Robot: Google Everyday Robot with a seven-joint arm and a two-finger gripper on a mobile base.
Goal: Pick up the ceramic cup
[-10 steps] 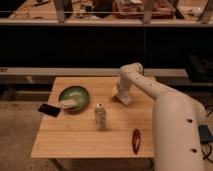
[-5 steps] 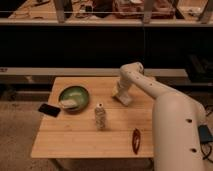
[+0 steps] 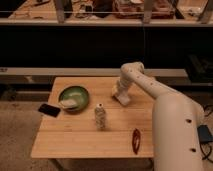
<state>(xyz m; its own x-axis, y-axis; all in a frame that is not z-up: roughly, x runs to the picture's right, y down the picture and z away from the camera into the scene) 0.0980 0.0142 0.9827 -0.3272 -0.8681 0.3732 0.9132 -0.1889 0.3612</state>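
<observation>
The ceramic cup (image 3: 69,104) is a plain white shape between the fingers of my gripper, on the back right part of the wooden table. My gripper (image 3: 121,96) hangs at the end of the white arm, low over the table's back right area. It is well to the right of the green bowl and apart from it. The small patterned bottle with a white cap (image 3: 100,117) stands upright in the middle of the table, between the bowl and the gripper and nearer the front.
A black phone (image 3: 49,109) lies at the table's left edge beside the bowl. A red elongated object (image 3: 135,140) lies near the front right corner. The wooden table (image 3: 70,140) stands before dark shelving. My arm's white body (image 3: 175,130) fills the right side.
</observation>
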